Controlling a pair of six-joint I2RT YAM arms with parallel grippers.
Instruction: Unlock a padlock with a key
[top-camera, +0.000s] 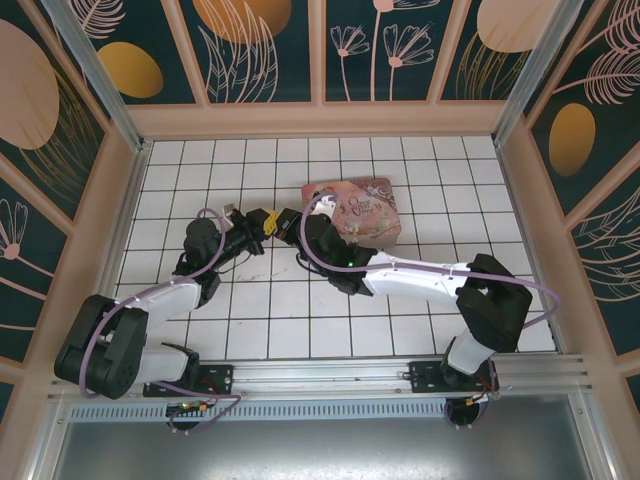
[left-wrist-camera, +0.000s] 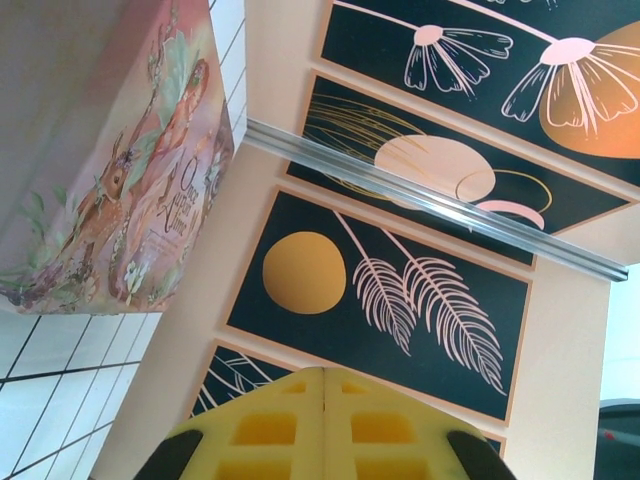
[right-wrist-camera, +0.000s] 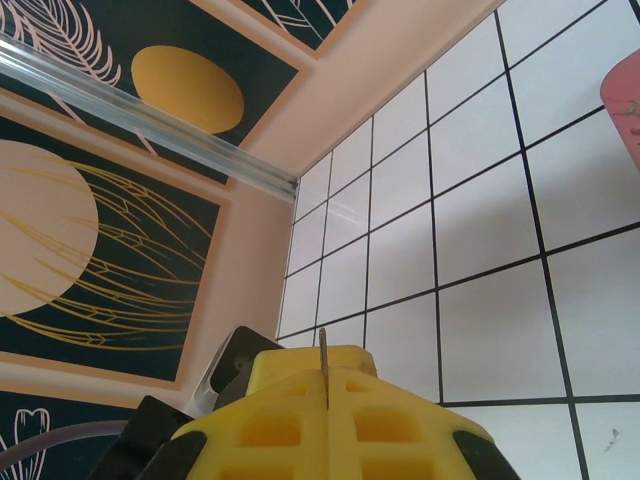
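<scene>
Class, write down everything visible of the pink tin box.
The pink tin box is a flat rectangle with rounded corners, its lid printed with pastel figures, flowers and curly lettering. It looks like painted metal and appears closed. It lies flat on the white tiled floor, slightly skewed to the grid. Seen from above, the right arm overlaps its near left corner; contact cannot be told.
</scene>
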